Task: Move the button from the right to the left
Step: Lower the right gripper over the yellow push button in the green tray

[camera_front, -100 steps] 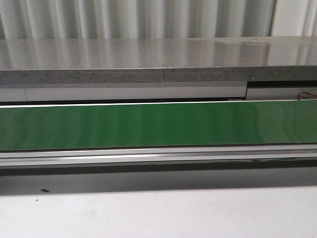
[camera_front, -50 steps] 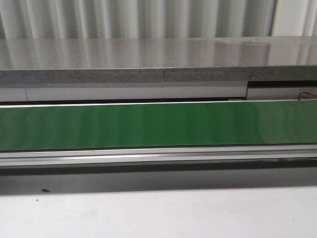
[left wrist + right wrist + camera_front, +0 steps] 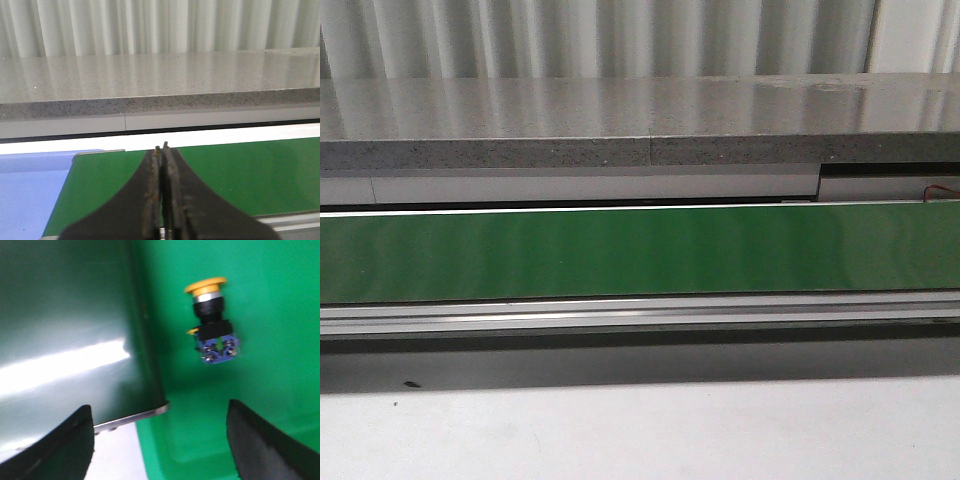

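Yellow-capped push-button with dark collar and blue-grey block body (image 3: 211, 322), lying on its side on bright green surface (image 3: 280, 340), untouched, between spread fingers of right pincer (image 3: 160, 440). Left pincer (image 3: 162, 150) closed, empty, above long green belt (image 3: 250, 170).

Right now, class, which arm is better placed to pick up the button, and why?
The right. Its open claw faces the button lying on green; the left claw is shut over bare belt, no button near.
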`<state>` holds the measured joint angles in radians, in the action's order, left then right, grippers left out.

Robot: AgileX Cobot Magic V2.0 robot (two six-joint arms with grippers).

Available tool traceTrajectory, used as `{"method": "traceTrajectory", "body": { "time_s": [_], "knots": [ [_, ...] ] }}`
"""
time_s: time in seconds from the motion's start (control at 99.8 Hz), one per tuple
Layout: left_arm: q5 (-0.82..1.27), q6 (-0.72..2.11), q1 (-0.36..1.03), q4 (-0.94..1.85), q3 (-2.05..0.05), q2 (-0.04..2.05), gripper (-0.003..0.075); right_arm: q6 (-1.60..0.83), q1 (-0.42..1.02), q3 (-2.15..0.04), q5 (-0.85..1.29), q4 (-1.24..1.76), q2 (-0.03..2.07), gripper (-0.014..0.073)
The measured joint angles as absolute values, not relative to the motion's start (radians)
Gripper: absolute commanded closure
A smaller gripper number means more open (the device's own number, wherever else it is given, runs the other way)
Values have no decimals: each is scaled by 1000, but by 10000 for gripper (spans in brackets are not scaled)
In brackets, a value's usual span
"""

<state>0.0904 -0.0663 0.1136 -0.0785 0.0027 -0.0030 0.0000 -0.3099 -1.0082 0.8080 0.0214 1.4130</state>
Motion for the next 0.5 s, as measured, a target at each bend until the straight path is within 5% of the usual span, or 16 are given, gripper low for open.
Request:
{"method": "traceTrajectory", "body": {
  "time_s": [0.501],
  "knots": [
    [90,-66,114,-78,3,-3,741,-74,-431,-1153,834,-22,1725,43]
  ]
}}
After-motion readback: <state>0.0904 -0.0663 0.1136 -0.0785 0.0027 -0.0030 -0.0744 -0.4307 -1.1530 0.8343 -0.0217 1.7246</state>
